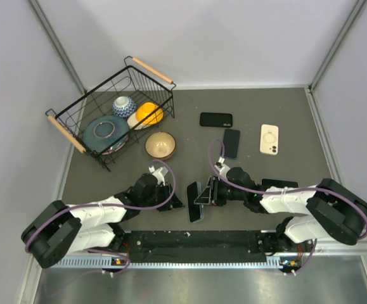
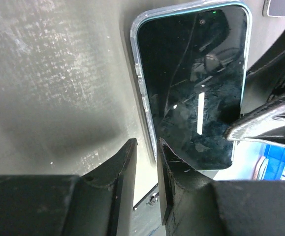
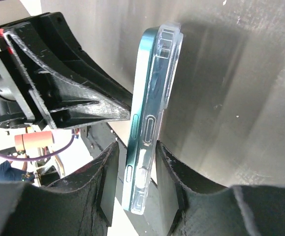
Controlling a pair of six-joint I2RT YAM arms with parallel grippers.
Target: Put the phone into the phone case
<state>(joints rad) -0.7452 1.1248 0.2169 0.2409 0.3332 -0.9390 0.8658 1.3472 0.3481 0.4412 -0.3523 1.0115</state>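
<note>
The phone [image 1: 195, 206] stands on its long edge on the grey mat between my two grippers. In the right wrist view its teal frame [image 3: 141, 98] sits a little proud of the clear phone case [image 3: 171, 59] on its back. My right gripper [image 3: 137, 146] straddles phone and case, and a gap shows at the screen-side finger [image 3: 108, 172]. In the left wrist view the dark screen [image 2: 194, 83] faces the camera with the clear rim [image 2: 138, 64] around it. My left gripper [image 2: 146, 142] is narrowly open by the phone's lower corner, with nothing between its fingers.
A wire basket [image 1: 66, 130] with bowls stands at the back left, and a tan bowl [image 1: 161, 145] sits beside it. Behind the grippers lie a black phone [image 1: 216, 119], a dark blue phone [image 1: 231, 142] and a cream case [image 1: 269, 139].
</note>
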